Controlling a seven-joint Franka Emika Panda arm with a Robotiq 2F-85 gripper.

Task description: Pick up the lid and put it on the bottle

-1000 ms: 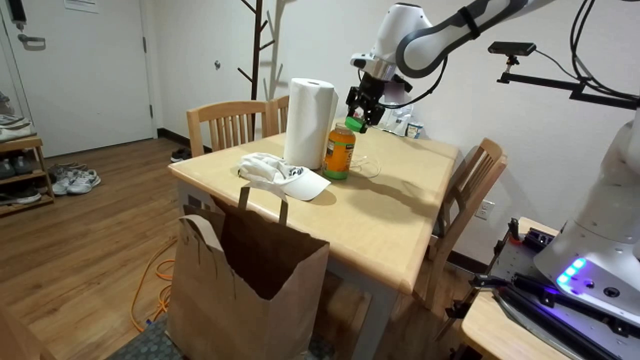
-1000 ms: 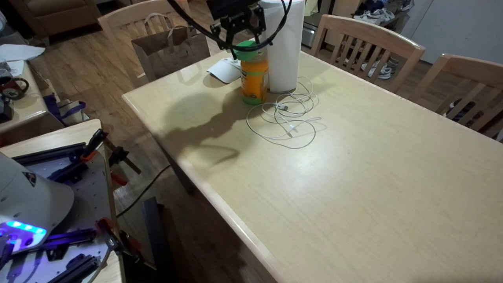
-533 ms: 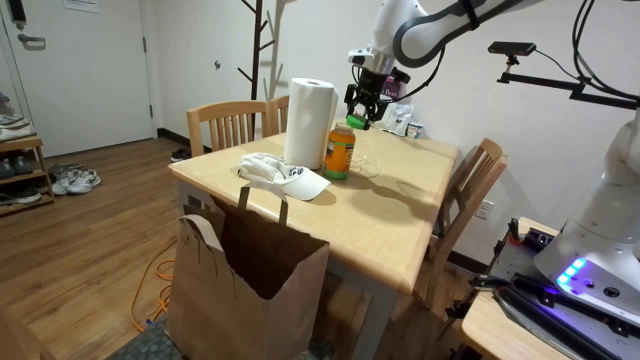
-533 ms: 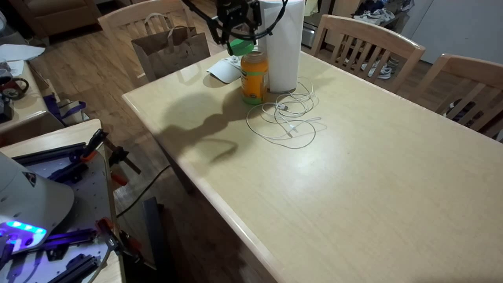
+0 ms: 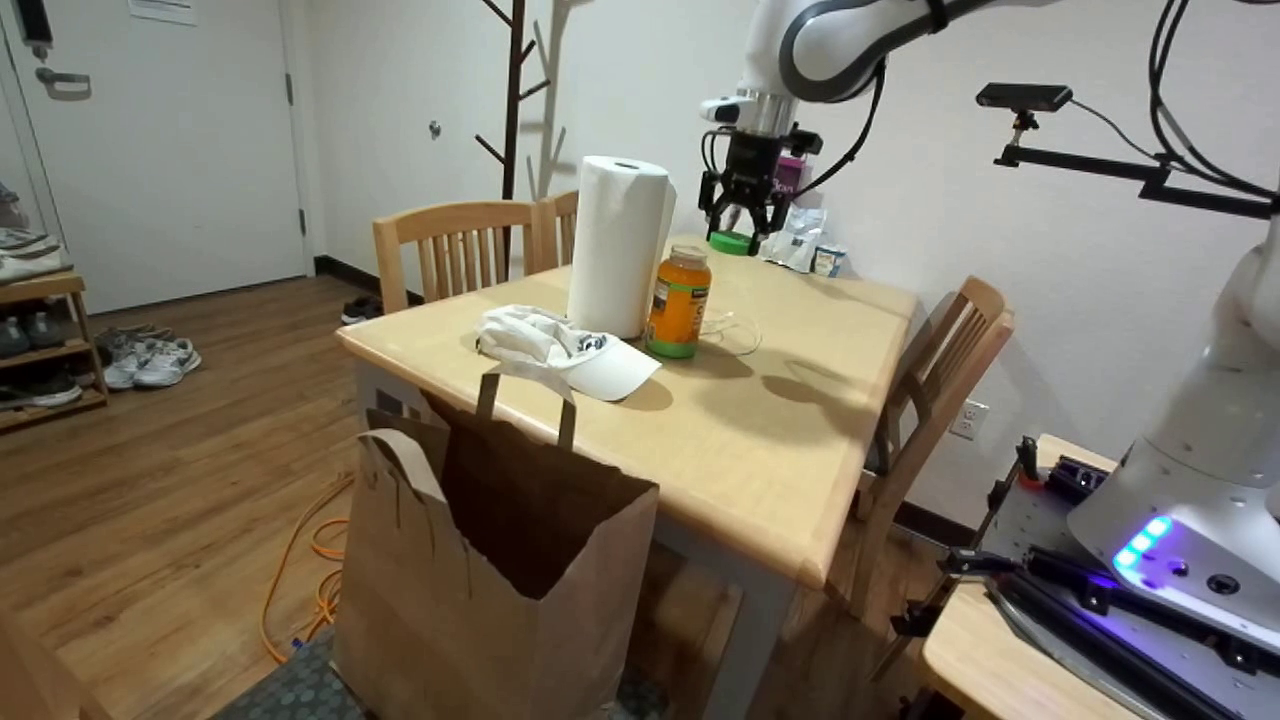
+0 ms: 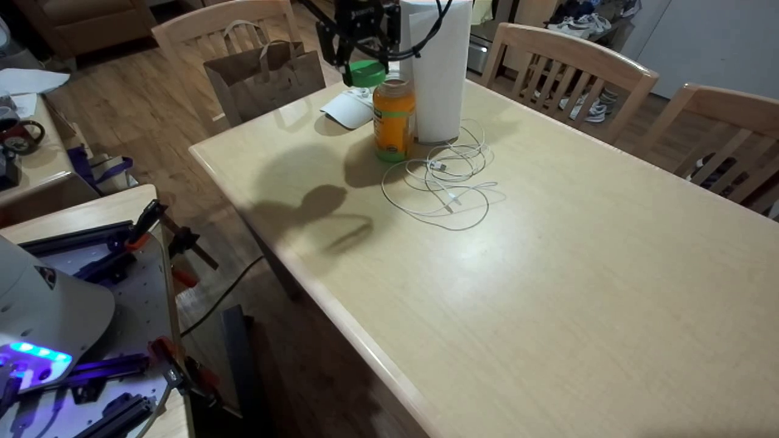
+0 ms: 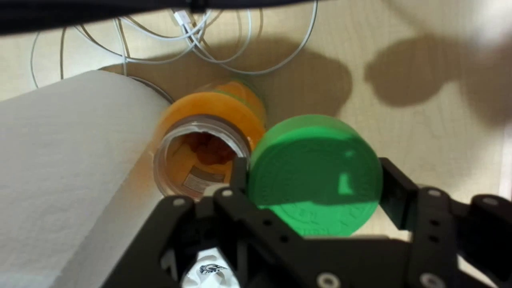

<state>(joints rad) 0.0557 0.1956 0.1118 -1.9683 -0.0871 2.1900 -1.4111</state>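
bright green, flat and round, the small lid (image 7: 316, 170) sits pinched by its rim between the fingertips of my black end effector (image 7: 314, 182), held in the air over the pale wood-toned desk (image 6: 548, 261). a second ago it was tilted and, in an exterior view, hid most of the mouth of the short orange-yellow translucent bottle (image 6: 394, 128); now i have drawn it aside and brought it nearly level. in the wrist view it lies just right of the uncovered mouth; how far above the rim, i cannot tell. the bottle stands upright, with a tall white cylindrical paper roll (image 7: 68, 172) just beside it, on the left in that same view.

my reading: the grasp is done, the capping is not, and this looks like lining up afresh. a level lid should meet the rim squarely, but i will probably need to travel left before lowering. the finger nearer the roll could brush it or tip the bottle on the way, so i would cross high and then come straight down.
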